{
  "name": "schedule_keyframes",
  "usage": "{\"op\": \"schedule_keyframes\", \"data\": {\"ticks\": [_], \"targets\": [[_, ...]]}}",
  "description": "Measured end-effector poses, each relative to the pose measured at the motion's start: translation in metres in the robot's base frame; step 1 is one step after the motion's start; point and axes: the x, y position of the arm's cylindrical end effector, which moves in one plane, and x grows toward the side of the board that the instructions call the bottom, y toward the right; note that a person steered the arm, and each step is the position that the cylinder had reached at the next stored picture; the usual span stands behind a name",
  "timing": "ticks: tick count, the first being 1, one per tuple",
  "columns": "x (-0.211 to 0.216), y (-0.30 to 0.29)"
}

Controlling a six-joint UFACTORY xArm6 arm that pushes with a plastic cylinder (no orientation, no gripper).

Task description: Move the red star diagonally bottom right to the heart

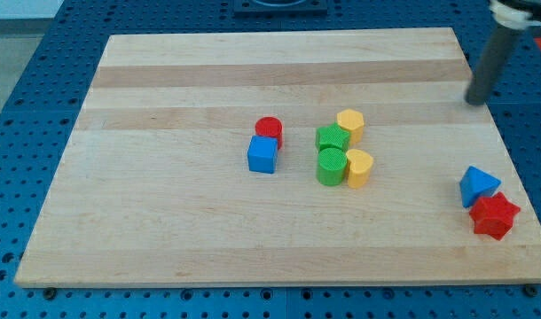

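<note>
Red star [495, 215], bottom right, touching blue triangle [477, 185]

Nothing readable is showing anywhere: no text, label, brand, number or sign is appearing on the table [164, 221], on the coloured blocks, or on the blue perforated surface [22, 106] lying around it.

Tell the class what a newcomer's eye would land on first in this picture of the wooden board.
First, the tight cluster mid-board: a red cylinder behind a blue cube, with two green blocks and two yellow blocks to their right. Next, the red star against a blue triangle near the view's bottom right. My tip sits alone, upper right.
</note>
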Motion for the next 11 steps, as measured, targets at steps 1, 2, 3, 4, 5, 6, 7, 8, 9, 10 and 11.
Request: {"op": "schedule_keyframes", "data": {"ticks": [1,2,3,4,5,6,7,8,9,10,11], "targets": [[0.046,0.027],[0.116,0.042],[0.143,0.036],[0.143,-0.003],[0.162,-0.026],[0.186,-0.047],[0.202,-0.064],[0.202,-0.087],[0.202,-0.124],[0.202,-0.155],[0.199,-0.182]]}}
